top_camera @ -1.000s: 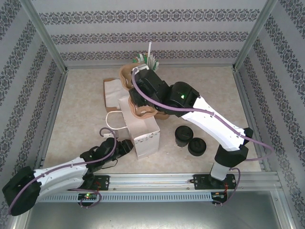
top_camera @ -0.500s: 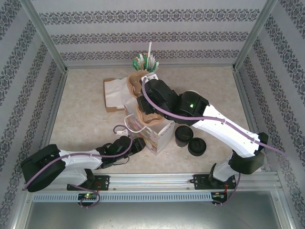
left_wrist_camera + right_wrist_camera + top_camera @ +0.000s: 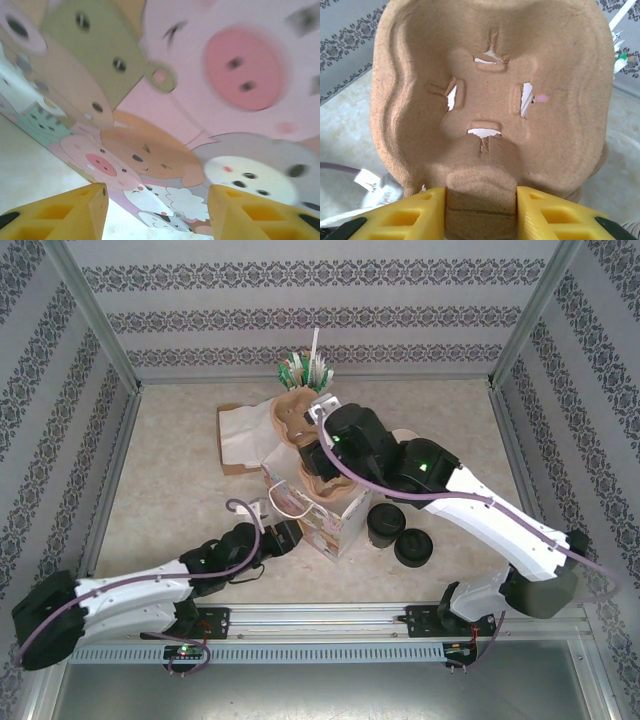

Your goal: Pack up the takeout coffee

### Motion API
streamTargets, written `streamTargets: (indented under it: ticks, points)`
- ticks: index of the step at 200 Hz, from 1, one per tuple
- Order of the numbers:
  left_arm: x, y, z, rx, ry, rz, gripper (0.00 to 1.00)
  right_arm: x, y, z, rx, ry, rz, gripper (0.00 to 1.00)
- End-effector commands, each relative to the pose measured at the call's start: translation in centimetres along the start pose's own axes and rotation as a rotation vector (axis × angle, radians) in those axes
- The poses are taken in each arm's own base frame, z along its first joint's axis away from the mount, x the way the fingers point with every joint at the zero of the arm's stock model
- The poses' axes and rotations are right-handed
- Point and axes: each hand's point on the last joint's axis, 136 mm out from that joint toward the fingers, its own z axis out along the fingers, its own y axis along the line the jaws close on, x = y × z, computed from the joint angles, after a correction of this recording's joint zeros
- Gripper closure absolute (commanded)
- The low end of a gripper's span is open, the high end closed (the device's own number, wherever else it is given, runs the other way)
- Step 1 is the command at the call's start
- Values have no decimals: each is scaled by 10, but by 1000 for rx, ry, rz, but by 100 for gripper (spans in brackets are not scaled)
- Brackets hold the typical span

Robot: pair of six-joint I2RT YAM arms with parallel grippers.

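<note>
From above we find the takeout coffee (image 3: 413, 548) as a black disc on the table (image 3: 170, 490), toward the front right; it sits just beside a pile of black lids (image 3: 385, 525) and to the right of the printed bag (image 3: 338, 525); neither gripper touches it. The cup stands upright, its long axis vertical and its lid facing up at the camera; the lid covers the cup wall, so we cannot make out the paper. The same view places the arms; the left arm lies low along the front with its tip at the bag's left side; the right arm reaches over the bag with the pulp cup carrier (image 3: 292, 418), whose middle is covered by the wrist.

The left wrist view tells us what the overhead is too far off to settle; the left gripper (image 3: 157, 200) has its yellow fingers set wide apart, the gap between them open; the bag's side, printed with cartoon pigs and other animals, tilts close in front, blurred toward the top. In the right wrist view the right gripper (image 3: 480, 205) is clamped on the carrier's narrow middle, one finger against each side of it; the moulded face fills most of the frame, light showing through its slits; the fingers are cut off at the bottom.
</note>
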Motion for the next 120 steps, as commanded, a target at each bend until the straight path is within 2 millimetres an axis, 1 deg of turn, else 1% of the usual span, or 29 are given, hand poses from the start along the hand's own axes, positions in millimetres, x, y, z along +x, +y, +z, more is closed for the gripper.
streamTargets:
  ticks: [1, 29, 46, 60, 79, 93, 120]
  points:
    - [-9, 30, -22, -173, -22, 179, 40, -14, 14, -7, -120, -71, -64, 61]
    - [-35, 24, -49, -208, -93, 281, 35, -10, 17, -1, -158, -66, -104, 61]
    - [-54, 17, -67, -245, -136, 358, 31, -6, 19, 5, -171, -55, -132, 61]
    - [-72, 7, -82, -270, -175, 412, 30, -2, 22, 10, -186, -49, -146, 61]
    - [-92, -2, -99, -310, -224, 467, 28, 2, 19, 17, -188, -42, -144, 61]
    - [-103, -7, -108, -325, -252, 481, 27, 6, 18, 21, -194, -40, -143, 61]
    - [-115, -19, -116, -314, -263, 463, 25, 13, 17, 30, -208, -45, -145, 60]
